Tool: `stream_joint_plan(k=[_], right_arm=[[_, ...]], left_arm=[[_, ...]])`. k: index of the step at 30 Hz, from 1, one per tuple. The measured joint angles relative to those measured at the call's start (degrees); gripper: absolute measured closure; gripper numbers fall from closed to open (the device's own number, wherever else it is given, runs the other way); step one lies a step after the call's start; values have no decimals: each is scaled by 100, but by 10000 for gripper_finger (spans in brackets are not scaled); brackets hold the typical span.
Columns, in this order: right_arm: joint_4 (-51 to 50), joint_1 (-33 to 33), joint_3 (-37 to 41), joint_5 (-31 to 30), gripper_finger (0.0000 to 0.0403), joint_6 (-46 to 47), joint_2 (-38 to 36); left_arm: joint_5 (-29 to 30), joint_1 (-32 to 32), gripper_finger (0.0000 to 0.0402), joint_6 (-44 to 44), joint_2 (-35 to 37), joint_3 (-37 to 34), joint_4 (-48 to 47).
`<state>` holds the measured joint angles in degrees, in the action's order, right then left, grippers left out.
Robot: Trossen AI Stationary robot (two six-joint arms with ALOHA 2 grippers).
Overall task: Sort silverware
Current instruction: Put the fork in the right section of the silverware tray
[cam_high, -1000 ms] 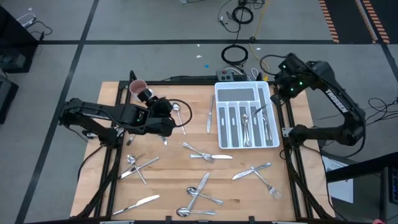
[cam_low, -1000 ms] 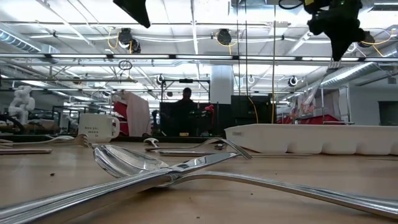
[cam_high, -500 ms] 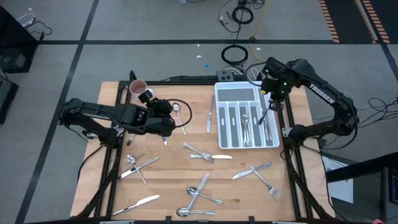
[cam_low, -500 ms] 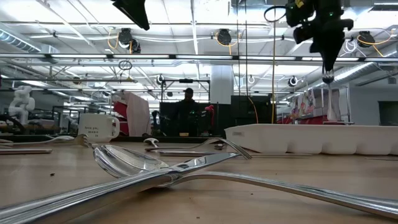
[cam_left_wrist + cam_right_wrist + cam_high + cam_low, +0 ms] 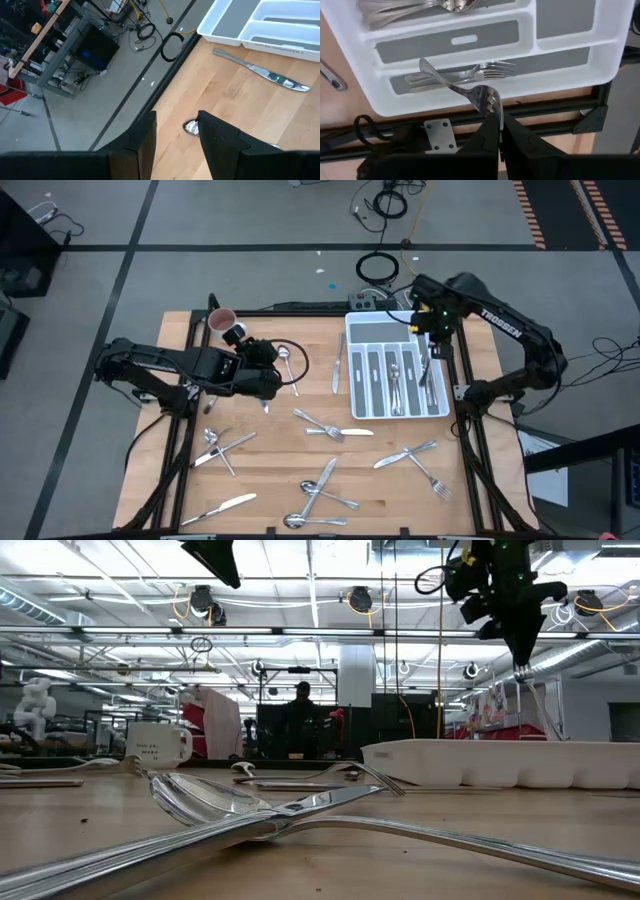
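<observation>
Right gripper (image 5: pixel 496 131): fingers together on the tines of a shiny silver metal fork (image 5: pixel 465 91), above the white compartmented plastic tray (image 5: pixel 357 406), right of centre in the high view.
Fork: handle hangs in the air above the tray, by the outermost right slot with forks lying there.
Left gripper (image 5: pixel 176 134): fingers apart, nothing between them, over the light wooden table (image 5: pixel 280 442), left of centre.

White lettering "TROSSEN" runs along the dark forearm link of the right robot arm (image 5: pixel 497 324) in the high view. Raised lettering on the outer wall of the white compartmented plastic cutlery tray (image 5: pixel 272 46) in the left wrist view appears to read "CUTLERY ORGANIZER", small and only partly legible. White mug with handle (image 5: pixel 159 747) in the low view carries dark printed lines, too small to read. No other readable text, numbers or signs on the wooden table or in the room behind.
</observation>
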<state>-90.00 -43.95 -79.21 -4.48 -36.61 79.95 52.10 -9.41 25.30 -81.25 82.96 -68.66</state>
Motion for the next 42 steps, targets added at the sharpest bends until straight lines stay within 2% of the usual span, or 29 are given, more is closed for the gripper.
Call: stream_joint_plan(k=[5,16,20,26,35,42], right_arm=[[-2,-213,282,-16,403,-151,117],[0,-409,1455,44,403,-324,110],[-7,-408,1727,356,403,-396,110],[77,-408,1793,447,403,-957,110],[735,-405,1795,363,403,-1537,128],[1317,-408,1797,161,403,-1762,417]], left_arm=[[-2,0,251,15,0,0,0],[8,0,251,293,0,0,-238],[22,2,251,293,0,0,-236],[48,2,251,299,0,0,-236],[61,11,251,445,0,0,-229],[63,10,251,455,0,0,-229]])
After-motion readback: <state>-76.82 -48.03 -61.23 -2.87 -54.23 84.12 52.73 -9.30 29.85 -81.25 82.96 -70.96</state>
